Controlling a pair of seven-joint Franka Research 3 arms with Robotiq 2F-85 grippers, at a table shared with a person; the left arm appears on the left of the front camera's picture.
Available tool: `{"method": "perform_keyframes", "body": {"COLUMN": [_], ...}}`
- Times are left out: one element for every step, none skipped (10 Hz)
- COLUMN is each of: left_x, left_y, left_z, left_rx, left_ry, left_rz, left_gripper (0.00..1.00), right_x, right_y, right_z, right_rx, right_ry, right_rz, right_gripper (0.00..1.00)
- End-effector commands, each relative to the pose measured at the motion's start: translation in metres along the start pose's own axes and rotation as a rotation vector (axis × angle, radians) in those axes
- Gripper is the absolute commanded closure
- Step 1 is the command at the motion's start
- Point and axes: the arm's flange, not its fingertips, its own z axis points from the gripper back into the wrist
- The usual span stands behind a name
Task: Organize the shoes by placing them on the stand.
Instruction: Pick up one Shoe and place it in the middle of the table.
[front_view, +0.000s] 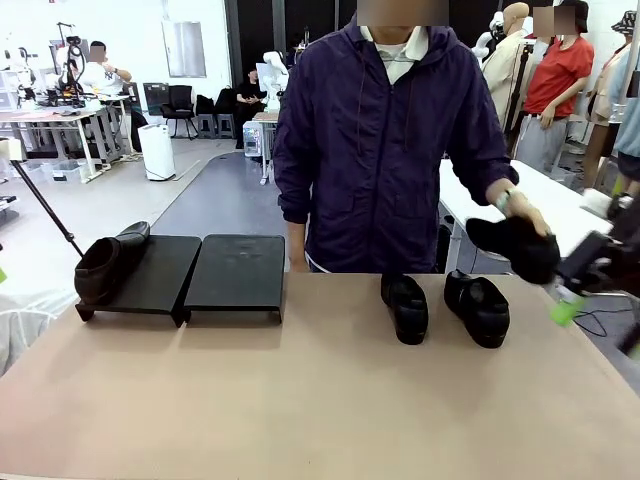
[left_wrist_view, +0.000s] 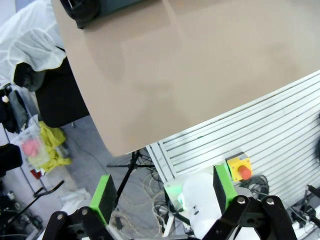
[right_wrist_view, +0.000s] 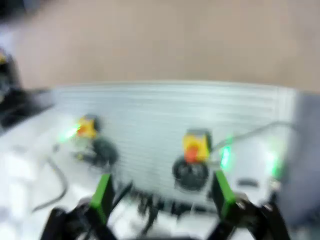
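Stand: two low black platforms side by side at the far left of the table (front_view: 300, 420). The left platform (front_view: 165, 280) carries one shoe and the right platform (front_view: 238, 270) is bare.
Placed shoe: the placed shoe (front_view: 105, 268) lies lengthwise along the outer edge of the left platform.
Waiting shoes: the inner shoe (front_view: 405, 308) and the outer shoe (front_view: 478, 308) sit just beside each other on the table. They are right of centre, near the far edge and well apart from the stand.
Held shoe: the held shoe (front_view: 520, 250) is off the table, gripped from above by the person's hand (front_view: 522, 212) past the far right corner.
Right gripper: the right gripper (right_wrist_view: 162, 197) has its jaws spread wide with nothing between them, though its own view is blurred. In the front view one green pad (front_view: 563, 311) shows at the right edge, near the held shoe and a little below it.
Left gripper: the left gripper (left_wrist_view: 163, 197) is fully spread and empty, hanging off the table's edge over the floor and cables.
Step in hand: one shoe of four looks stowed. The person appears to be bringing the held shoe down to the table beside the waiting pair, so this is probably not a handover.
Next move: once the shoe is down, the right gripper would need to line its pads across the shoe's body and close firmly. It would then carry the shoe over the waiting pair to a free spot on the stand.
Risk: glossy leather may slip in a shallow pinch.
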Motion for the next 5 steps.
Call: {"method": "perform_keyframes", "body": {"left_x": [-0.001,-0.001,-0.001,-0.001,-0.001], "left_y": [0.004,0.004,0.004,0.004,0.004], "left_z": [0.002,0.002,0.002,0.002,0.002], "left_rx": [0.006,0.006,0.006,0.006,0.006], "left_ry": [0.005,0.005,0.005,0.005,0.005], "left_rz": [-0.011,-0.011,-0.011,-0.011,-0.011], "left_gripper": [0.0,0.0,0.0,0.0,0.0], "right_x": [-0.12,-0.14,-0.14,-0.134,-0.125], "right_y": [0.003,0.003,-0.002,-0.004,-0.005], "right_z": [0.022,0.02,0.018,0.016,0.016], "right_rx": [0.051,0.065,0.09,0.088,0.089], "right_ry": [0.094,0.108,0.11,0.106,0.092], "right_rz": [-0.109,-0.131,-0.129,-0.1,-0.089], "right_gripper": [0.0,0.0,0.0,0.0,0.0]}}
